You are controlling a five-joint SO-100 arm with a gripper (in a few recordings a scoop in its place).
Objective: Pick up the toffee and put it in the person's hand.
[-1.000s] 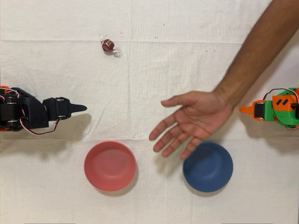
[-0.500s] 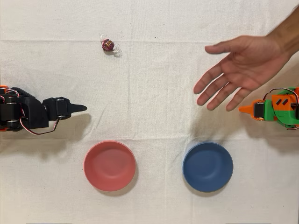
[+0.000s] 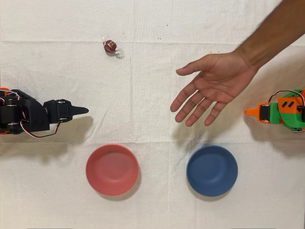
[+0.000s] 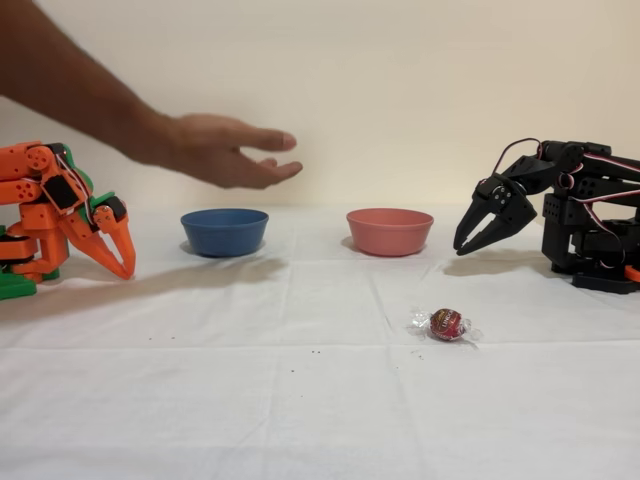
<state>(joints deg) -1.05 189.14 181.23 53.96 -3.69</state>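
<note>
My fingers (image 4: 478, 243) hang closed, empty; I should swing toward one o'clock overhead, straddling the toffee (image 3: 110, 46) body, not its wrapper.

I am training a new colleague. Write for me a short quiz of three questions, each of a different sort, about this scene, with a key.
1. True or false: the toffee lies inside the pink bowl.
2. Multiple choice: the person's hand is
A. resting in the blue bowl
B. held in the air, open
C. gripping the black arm
3. Fill in: the black gripper holds ____.

Key
1. False; it lies on the white cloth.
2. B
3. nothing; its jaws are closed.
</note>
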